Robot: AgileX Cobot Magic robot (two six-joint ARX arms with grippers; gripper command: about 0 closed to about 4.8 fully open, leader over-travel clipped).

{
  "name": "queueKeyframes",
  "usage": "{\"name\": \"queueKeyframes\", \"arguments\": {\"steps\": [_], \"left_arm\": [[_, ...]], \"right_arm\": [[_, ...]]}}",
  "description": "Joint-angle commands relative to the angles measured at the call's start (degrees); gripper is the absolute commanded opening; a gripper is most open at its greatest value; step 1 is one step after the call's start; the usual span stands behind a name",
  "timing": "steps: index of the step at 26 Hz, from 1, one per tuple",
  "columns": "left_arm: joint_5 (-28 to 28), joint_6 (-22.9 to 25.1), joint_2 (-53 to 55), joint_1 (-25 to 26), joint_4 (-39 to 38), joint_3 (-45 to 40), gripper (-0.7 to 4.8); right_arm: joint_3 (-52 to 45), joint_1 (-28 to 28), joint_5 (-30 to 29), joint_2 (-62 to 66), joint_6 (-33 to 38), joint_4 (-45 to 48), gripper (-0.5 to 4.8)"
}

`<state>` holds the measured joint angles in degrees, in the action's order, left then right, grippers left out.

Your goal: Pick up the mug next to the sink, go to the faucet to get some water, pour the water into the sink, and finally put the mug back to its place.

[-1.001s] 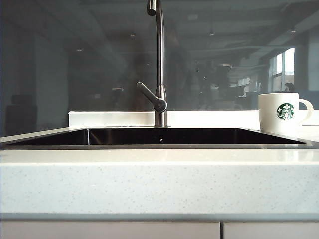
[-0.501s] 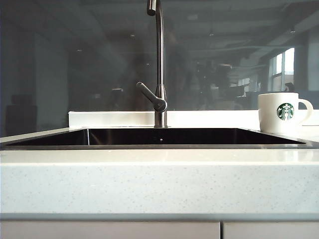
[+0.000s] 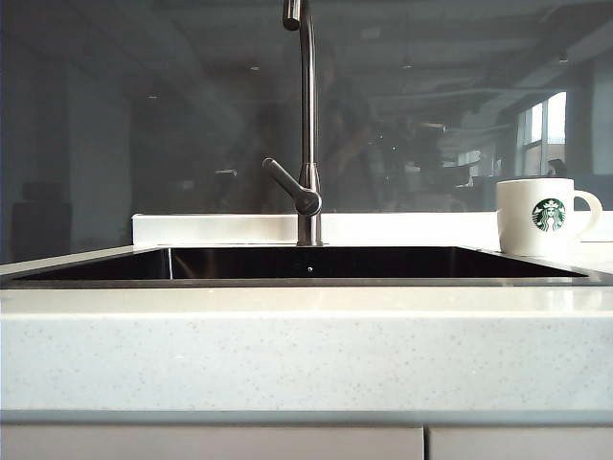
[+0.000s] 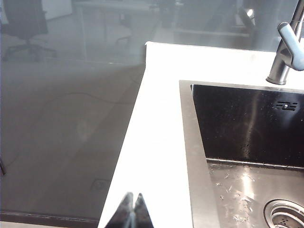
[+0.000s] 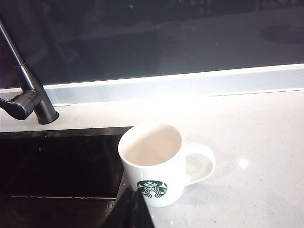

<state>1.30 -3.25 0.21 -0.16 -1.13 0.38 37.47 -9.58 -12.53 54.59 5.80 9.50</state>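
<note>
Dark glass backs the white desk from outside: the faucet rises behind the sink, the mug upright at its right rim, neither arm showing. My left tool hangs pressed together over the sink's left edge, idle. My right tool, closed too, sits just short of the empty mug, handle turned away from the basin, back in its place.

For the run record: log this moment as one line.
mug: upright on counter beside sink, empty | faucet: no water | left tool: shut, over counter | right tool: shut, near mug, not holding
</note>
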Motion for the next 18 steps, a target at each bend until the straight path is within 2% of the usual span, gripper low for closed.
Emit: {"name": "queueKeyframes", "arguments": {"steps": [1, 11, 14, 16, 18], "left_arm": [[-0.04, 0.20, 0.00, 0.09, 0.50, 0.20, -0.03], [-0.04, 0.20, 0.00, 0.09, 0.50, 0.20, -0.03], [-0.02, 0.22, 0.00, 0.09, 0.37, 0.20, -0.03], [-0.02, 0.20, 0.00, 0.11, 0.35, 0.20, -0.03], [-0.04, 0.20, 0.00, 0.11, 0.35, 0.20, -0.03]], "right_arm": [[0.31, 0.04, -0.07, -0.20, 0.20, 0.98, -0.09], [0.31, 0.02, 1.22, -0.70, -1.05, 0.42, -0.09], [0.28, 0.33, 6.73, -8.87, -3.93, -10.64, -0.09], [-0.98, 0.28, 8.22, -15.17, -6.51, -17.16, -0.09], [-5.01, 0.15, 10.47, -22.91, -7.19, -18.91, -0.09]]}}
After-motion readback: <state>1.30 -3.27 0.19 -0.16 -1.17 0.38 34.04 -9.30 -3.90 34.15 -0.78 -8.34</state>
